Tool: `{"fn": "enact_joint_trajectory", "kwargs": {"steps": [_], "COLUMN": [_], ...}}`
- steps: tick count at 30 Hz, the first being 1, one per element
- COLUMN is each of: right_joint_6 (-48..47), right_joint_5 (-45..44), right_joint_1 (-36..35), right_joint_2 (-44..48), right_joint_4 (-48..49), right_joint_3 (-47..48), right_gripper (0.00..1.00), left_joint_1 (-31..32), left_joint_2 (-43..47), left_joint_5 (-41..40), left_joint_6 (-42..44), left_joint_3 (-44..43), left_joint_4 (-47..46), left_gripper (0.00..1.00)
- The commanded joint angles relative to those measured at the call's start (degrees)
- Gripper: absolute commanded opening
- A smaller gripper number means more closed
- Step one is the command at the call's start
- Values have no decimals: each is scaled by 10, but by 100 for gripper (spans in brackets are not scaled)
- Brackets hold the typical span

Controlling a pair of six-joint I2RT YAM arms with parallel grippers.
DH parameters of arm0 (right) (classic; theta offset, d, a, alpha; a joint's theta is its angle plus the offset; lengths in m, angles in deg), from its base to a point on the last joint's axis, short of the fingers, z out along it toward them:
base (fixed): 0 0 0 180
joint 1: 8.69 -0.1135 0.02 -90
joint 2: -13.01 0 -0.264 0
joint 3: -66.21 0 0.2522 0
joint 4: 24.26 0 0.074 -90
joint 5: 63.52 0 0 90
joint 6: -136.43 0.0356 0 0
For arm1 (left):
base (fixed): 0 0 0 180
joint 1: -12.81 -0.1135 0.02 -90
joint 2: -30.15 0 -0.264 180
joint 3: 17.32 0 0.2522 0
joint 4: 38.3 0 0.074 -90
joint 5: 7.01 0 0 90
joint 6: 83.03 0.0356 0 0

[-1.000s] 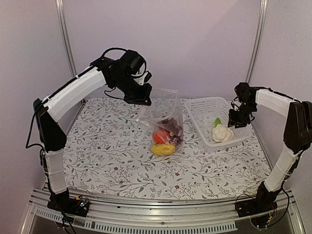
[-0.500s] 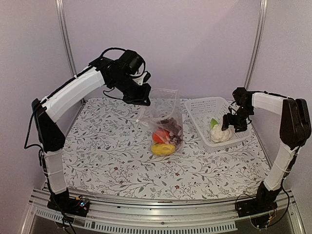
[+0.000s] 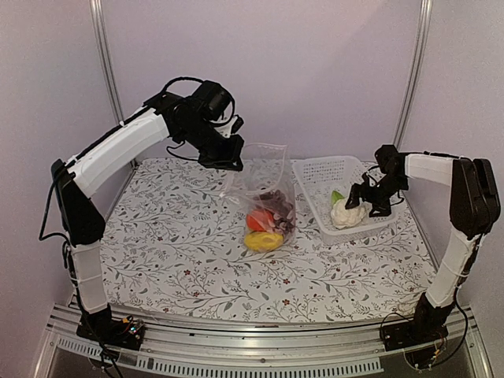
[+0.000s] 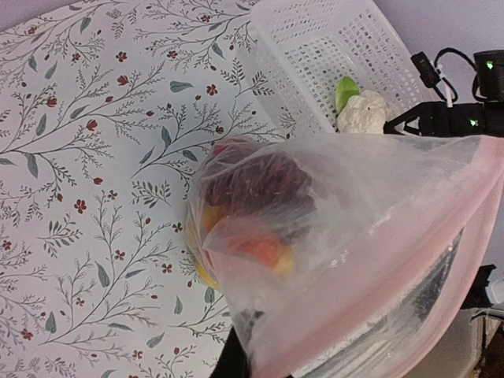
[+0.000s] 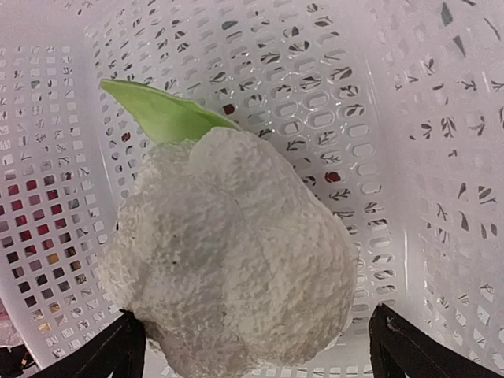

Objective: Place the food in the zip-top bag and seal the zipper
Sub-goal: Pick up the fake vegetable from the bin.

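Floral surface (image 3: 173, 260) carried everything, w/ L arm (image 3: 118, 150) reaching over its far side and R arm (image 3: 441, 169) bent in from the right. Zip-top bag (image 3: 266, 177) hung upright mid-surface, L jaws clamped together on its upper rim, mouth gaping. Purple grapes (image 3: 276, 203), a red-orange piece (image 3: 258, 220) and yellow pieces (image 3: 264, 240) lay in its bottom. White basket (image 3: 319, 175) sat just beside the bag, on its right. In it lay the cauliflower (image 5: 236, 260), the only food seen outside the bag, green leaf (image 5: 161, 110) pointing away from the R wrist cam. R jaws stood wide apart, one fingertip (image 5: 110, 354) each side of it, not yet gripping. Step in hand looked like the pick. Best to sink lower so pads meet the widest part, close gently b/c the bumpy round body could roll or squirt out, lift clear of the basket wall, and hold L grip steady so the mouth stays open.
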Motion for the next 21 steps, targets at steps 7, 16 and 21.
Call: {"fn": "enact_joint_trajectory", "kwargs": {"steps": [7,16,21], "right_joint_6": [25,36,34], "right_joint_5": [88,87,72], "right_joint_1": [-2,-2,-19], "right_joint_2": [-33,7,39], "right_joint_4": [57,50,3], "right_joint_3": [-10,23,84], "right_gripper": [85,51,42], "left_joint_1": [-7,-8,-7], "left_joint_2": [13,17,18], "left_joint_5": [2,-1,1], "left_joint_6": [5,5,3], "left_joint_3": [6,8,7], "left_joint_4": [-3,-2,-3], "left_gripper": [0,0,0]}}
